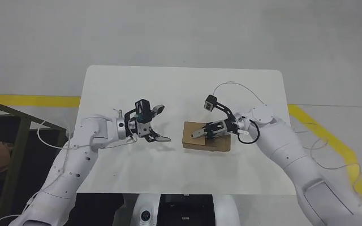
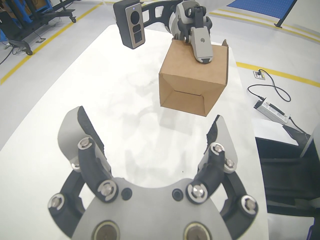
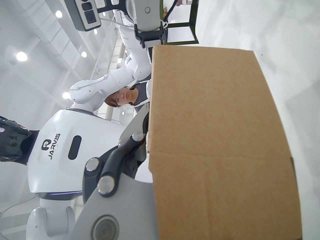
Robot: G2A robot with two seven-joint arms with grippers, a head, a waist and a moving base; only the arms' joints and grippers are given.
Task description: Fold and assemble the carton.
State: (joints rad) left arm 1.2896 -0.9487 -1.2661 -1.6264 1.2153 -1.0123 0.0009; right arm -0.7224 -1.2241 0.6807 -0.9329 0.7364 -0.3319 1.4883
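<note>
A brown carton (image 1: 206, 141) is held on its side above the white table (image 1: 181, 85), right of centre. Its open end (image 2: 186, 101), with flaps folded inward, faces my left gripper (image 2: 148, 116). That gripper (image 1: 164, 122) hovers open and empty a short way left of the carton. My right gripper (image 1: 198, 134) holds the carton from the far end. One of its fingers (image 2: 202, 48) lies flat on the carton's top panel (image 2: 192, 58). In the right wrist view a finger (image 3: 136, 128) shows beside the carton wall (image 3: 215, 138); the other is hidden behind the cardboard.
Bare table surface (image 2: 105, 83) stretches between the left gripper and the carton and behind both arms. The table's near edge (image 1: 186, 193) runs well below the grippers. A power adapter with cable (image 2: 271, 109) lies on the floor beyond the table's side.
</note>
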